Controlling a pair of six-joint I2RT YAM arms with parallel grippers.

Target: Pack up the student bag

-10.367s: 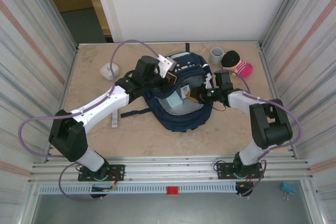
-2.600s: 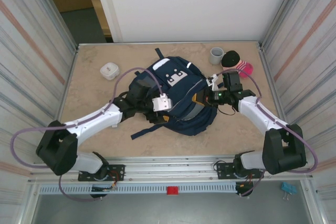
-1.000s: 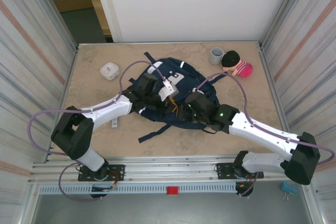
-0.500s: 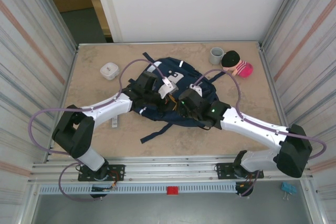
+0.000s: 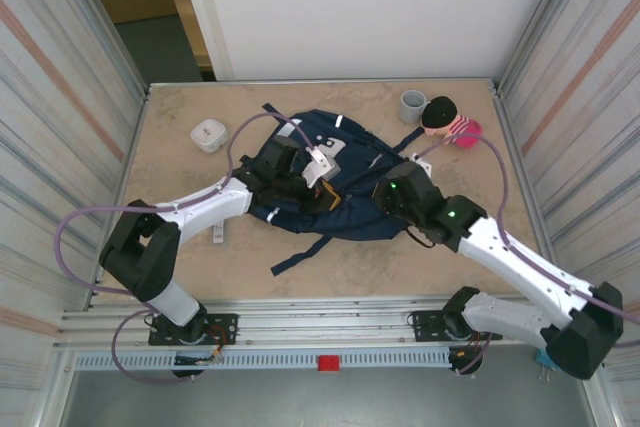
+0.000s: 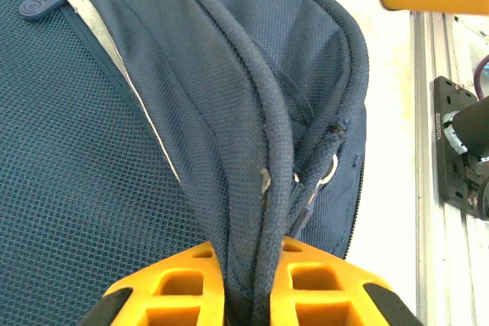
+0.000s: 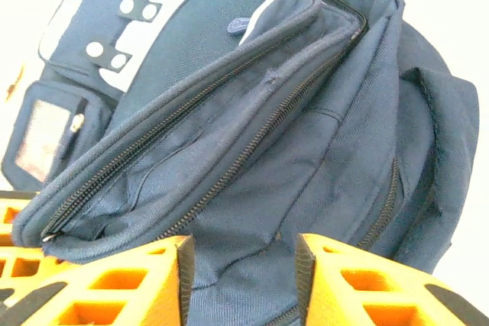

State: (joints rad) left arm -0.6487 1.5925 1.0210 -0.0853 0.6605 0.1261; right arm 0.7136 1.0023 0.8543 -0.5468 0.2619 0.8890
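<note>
The student bag (image 5: pixel 335 162), a navy blue backpack, lies flat in the middle of the table. My left gripper (image 5: pixel 322 195) is at about its middle. In the left wrist view, the left gripper (image 6: pixel 248 253) is shut on a fold of the bag's (image 6: pixel 137 112) corded edge, beside a metal zip pull (image 6: pixel 327 169). My right gripper (image 5: pixel 382 195) is at the bag's right side. In the right wrist view, the right gripper (image 7: pixel 241 257) stands open just above the bag's (image 7: pixel 252 112) side fabric, pinching nothing. The white dotted patch (image 7: pixel 114 36) and the parted edges of an open zip show.
A small white container (image 5: pixel 208 134) sits at the back left. A grey cup (image 5: pixel 412 104) and a pink striped plush (image 5: pixel 452 123) stand at the back right. A flat grey strip (image 5: pixel 217 232) lies by the left arm. A dark strap (image 5: pixel 300 252) trails toward the near edge.
My right gripper has pulled back from the bag's middle to its right side, closing partway and opening again. The left gripper has taken a new hold on the bag's edge.
</note>
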